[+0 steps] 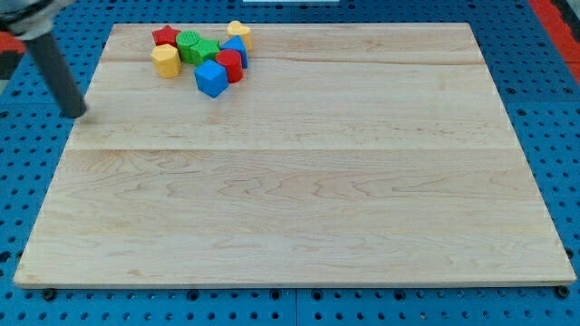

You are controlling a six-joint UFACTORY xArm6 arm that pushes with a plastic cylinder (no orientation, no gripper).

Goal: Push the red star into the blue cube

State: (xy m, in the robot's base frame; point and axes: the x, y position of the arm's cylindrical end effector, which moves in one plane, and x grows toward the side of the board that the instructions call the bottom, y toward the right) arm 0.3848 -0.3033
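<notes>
While the wooden tabletop [299,181] takes up most of the frame, with pale grain and plank seams across it, all the blocks are bunched in the upper left. The red star [165,36] is seen at the far left top of the cluster, touching the yellow block [166,61] just below it and the green block [190,45] to its right. The blue cube [211,79] sits at the bottom of the bunch, apart from the star, with a red cylinder-ish block [229,65] pressed against its upper right. A second green piece [209,50], another blue block [236,45] and a small yellow one [238,29] are packed behind, partly hidden, so their shapes can't be made out.

No jaws are fitted, just a dark matte rod, cut off at the frame's top left; my tip [76,113] is seen at the tabletop's left edge, well left of and below the cluster, nothing touched. A blue pegboard surface [544,109] with dotted holes is seen around the tabletop.
</notes>
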